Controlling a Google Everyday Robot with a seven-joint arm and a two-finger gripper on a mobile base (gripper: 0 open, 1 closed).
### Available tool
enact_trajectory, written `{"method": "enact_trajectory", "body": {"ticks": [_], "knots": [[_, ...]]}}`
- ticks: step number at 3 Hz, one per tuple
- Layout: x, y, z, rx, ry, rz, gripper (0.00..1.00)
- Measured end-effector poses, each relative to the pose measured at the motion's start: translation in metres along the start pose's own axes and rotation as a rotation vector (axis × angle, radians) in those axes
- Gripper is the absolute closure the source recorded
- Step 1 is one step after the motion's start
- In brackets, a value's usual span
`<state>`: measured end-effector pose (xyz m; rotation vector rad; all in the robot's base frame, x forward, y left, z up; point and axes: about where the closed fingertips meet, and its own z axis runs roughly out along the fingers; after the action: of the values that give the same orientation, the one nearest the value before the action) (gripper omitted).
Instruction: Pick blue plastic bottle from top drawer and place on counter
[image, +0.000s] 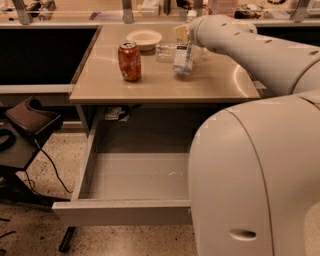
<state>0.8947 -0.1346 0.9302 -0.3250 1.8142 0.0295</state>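
Observation:
The blue plastic bottle (182, 56), with a pale bluish label, is upright and slightly tilted over the back middle of the beige counter (150, 82). Its base is at or just above the surface; I cannot tell which. My gripper (184, 31) is shut on the bottle's top, reaching in from the right, and the white cap shows above it. The top drawer (120, 212) is pulled wide open below the counter. The visible part of its grey floor holds nothing. My arm hides its right part.
A red soda can (129, 61) stands on the counter left of the bottle. A white bowl (144, 38) sits behind it. A clear bottle (165, 51) lies behind the held bottle. My arm and body (250, 175) fill the right side. A dark chair (27, 122) stands at left.

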Motion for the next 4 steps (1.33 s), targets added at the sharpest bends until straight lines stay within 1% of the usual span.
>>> {"method": "enact_trajectory", "body": {"ticks": [1,2,4], "knots": [[0.0000,0.0002,0.0001,0.000,0.000,0.000,1.00],[0.0000,0.0002,0.0001,0.000,0.000,0.000,0.81],[0.0000,0.0003,0.0001,0.000,0.000,0.000,0.34]]}}
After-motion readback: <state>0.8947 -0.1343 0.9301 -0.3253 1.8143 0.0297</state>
